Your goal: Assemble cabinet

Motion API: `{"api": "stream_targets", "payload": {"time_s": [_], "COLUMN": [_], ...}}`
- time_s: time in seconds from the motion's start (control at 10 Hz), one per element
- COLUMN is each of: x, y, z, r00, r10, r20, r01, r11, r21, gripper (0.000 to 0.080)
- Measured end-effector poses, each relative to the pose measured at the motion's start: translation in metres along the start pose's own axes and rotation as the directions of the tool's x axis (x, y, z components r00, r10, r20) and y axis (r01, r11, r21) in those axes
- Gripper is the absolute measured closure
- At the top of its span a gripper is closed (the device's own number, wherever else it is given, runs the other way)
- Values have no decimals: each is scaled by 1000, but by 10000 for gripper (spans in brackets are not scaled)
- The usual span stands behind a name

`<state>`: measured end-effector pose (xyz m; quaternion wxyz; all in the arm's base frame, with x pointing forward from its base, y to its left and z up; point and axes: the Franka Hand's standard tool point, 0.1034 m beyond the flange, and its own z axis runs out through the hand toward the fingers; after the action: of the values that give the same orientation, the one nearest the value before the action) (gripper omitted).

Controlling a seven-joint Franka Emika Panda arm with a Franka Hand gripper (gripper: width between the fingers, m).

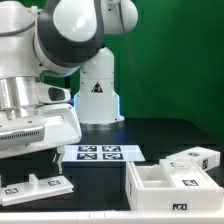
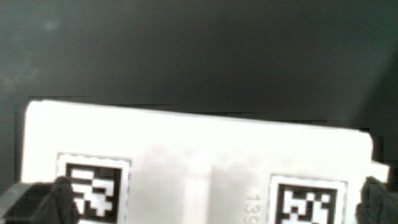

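A flat white cabinet panel (image 1: 36, 186) with small square tags lies on the black table at the exterior view's lower left. My gripper (image 1: 38, 160) hangs just above it. In the wrist view the panel (image 2: 196, 150) fills the lower half of the frame, with one tag near each end. My gripper (image 2: 206, 206) is open, and its dark fingertips (image 2: 32, 202) stand at the panel's two ends. I cannot tell if they touch it. The open white cabinet body (image 1: 168, 186) lies at the lower right, with another white panel (image 1: 196, 158) behind it.
The marker board (image 1: 100, 153) lies flat in the middle of the table, between the panel and the cabinet body. The arm's white base (image 1: 97, 95) stands behind it. The table's front edge is close below the panel.
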<state>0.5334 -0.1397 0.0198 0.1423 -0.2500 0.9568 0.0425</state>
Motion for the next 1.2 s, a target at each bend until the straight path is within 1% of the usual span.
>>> {"api": "stream_targets", "payload": {"time_s": [0.1,0.3,0.4,0.5,0.6,0.7,0.8,0.9,1.0,1.1,1.2], "x": [1,2,2,3,3,3,3,3,2,-2,-4], "y": [2,2,2,2,2,2,2,2,1,6,14], "z": [2,3,3,4,4,4,4,4,3,0,-5], "r00": [1000,1000,1000,1000,1000,1000,1000,1000,1000,1000,999], "r10": [-6,-2,-2,-2,-2,-2,-1,-1,-3,-5,-33], "r20": [-6,-8,-9,-9,-9,-10,-10,-10,-9,-3,2], "r01": [6,2,2,2,2,1,1,1,3,5,33], "r11": [1000,1000,1000,1000,1000,1000,1000,1000,1000,1000,999], "r21": [-5,-6,-6,-6,-6,-7,-7,-7,-3,-12,-22], "gripper": [3,3,130,293,293,467,467,650,736,736,736]}}
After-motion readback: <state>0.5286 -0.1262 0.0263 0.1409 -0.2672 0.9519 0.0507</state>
